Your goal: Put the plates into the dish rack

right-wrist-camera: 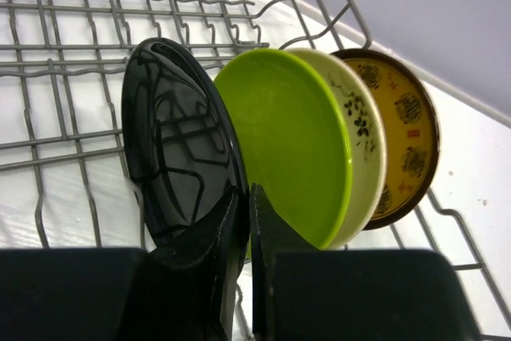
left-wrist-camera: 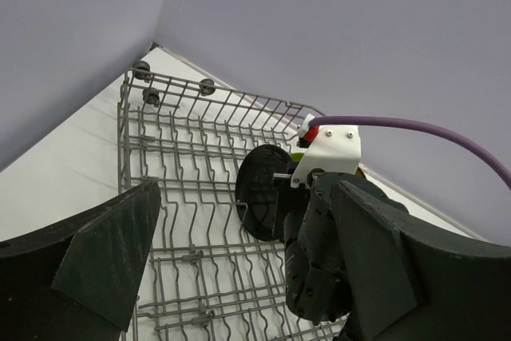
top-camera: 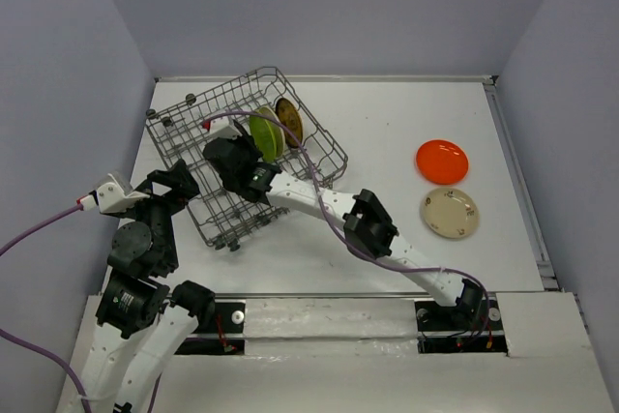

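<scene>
1. Black round glossy plate [right-wrist-camera: 180,141] stood upright in the grey wire dish rack [top-camera: 209,94], its rim pinched by the right gripper [right-wrist-camera: 246,201].
2. Left gripper [left-wrist-camera: 249,221] hung wide open, empty, beside the rack.

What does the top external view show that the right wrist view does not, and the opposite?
Only top external: the orange plate and beige plate lying on the table, outside the dish rack. Only right wrist: the black plate pinched by the right gripper, and a flowered cream plate. Both: the lime green plate and brown-yellow plate standing in the rack.
</scene>
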Available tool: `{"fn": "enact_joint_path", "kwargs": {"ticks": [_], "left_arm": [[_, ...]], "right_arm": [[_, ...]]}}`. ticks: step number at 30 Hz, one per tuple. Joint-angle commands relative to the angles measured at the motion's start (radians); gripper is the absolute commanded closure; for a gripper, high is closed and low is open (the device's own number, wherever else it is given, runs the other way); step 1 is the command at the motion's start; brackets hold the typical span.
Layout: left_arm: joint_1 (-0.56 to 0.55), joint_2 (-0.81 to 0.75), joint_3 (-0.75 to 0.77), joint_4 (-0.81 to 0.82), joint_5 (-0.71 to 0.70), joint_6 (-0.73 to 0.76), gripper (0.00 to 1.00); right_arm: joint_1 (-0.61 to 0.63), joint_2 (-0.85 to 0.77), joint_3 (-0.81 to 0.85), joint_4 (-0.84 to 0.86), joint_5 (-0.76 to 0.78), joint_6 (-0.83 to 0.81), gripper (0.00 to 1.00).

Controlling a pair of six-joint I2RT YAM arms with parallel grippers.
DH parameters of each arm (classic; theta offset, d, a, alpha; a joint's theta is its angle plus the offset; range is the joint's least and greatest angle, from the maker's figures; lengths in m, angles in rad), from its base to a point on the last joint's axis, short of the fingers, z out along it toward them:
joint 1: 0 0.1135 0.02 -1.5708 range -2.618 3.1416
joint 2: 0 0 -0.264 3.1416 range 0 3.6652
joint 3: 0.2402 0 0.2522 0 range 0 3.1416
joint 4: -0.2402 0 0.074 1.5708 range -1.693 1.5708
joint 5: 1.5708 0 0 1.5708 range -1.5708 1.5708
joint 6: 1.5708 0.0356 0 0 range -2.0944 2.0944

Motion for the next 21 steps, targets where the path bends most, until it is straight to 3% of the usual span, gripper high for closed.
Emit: {"fn": "enact_joint_path", "kwargs": {"ticks": [1,11,21], "left_arm": [[-0.006,0.006,0.027,0.045,-0.024,-0.010,0.01],[-0.005,0.007,0.027,0.045,-0.029,-0.015,0.01],[-0.002,0.008,0.024,0.048,-0.019,-0.012,0.01]], "right_arm": [[0.019,-0.040,-0.053,0.071,-0.012,0.055,0.79],[0.019,-0.152,-0.199,0.069,-0.074,0.198,0.54],[0.019,-0.349,-0.375,0.068,-0.189,0.314,0.44]]}}
